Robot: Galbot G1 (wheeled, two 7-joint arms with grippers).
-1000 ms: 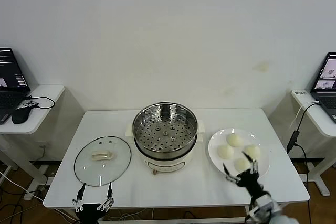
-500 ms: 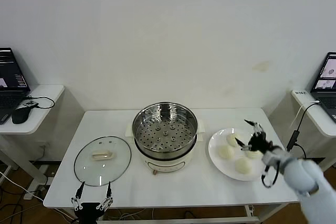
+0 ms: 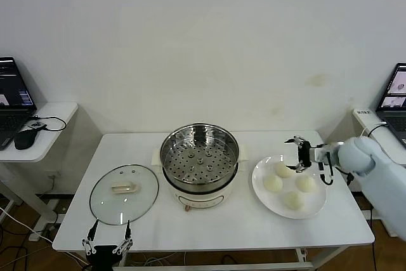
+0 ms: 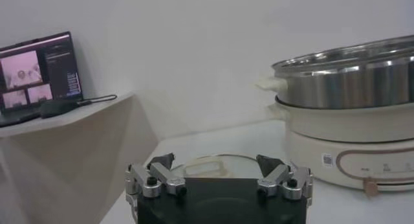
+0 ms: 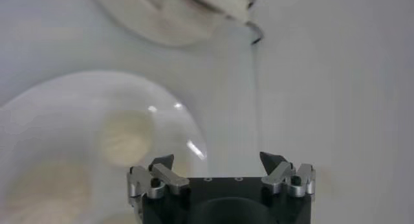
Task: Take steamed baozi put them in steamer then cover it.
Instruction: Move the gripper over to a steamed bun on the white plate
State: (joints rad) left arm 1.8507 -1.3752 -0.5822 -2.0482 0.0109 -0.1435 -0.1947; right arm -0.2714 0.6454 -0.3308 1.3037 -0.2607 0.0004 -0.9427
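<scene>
A rectangular white table (image 3: pixel 209 220) is set against a plain white wall (image 3: pixel 203 42). At its centre is placed the round stainless-steel steamer (image 3: pixel 199 153) with a perforated tray inside, mounted on a cream-white electric base (uncovered). To the robot's left of it, a round glass lid (image 3: pixel 124 194) with a pale handle is laid flat on the tabletop. To the right, a flat white round plate (image 3: pixel 261 188) is seen, on which the four small cream-white steamed baozi (image 3: pixel 273 183) are gathered close together; none is found in the steamer. The right gripper (image 3: pixel 299 153), black with black-tipped fingers on silver metal links, is held above the far edge of the plate with its fingers spread apart and nothing between them. The left gripper (image 3: pixel 106 245) is parked well above the near table edge, just in front of the lid, fingers likewise apart and empty. Side desks with open laptops (image 3: pixel 14 96) are stationed at either side of the room, with cables trailing.
</scene>
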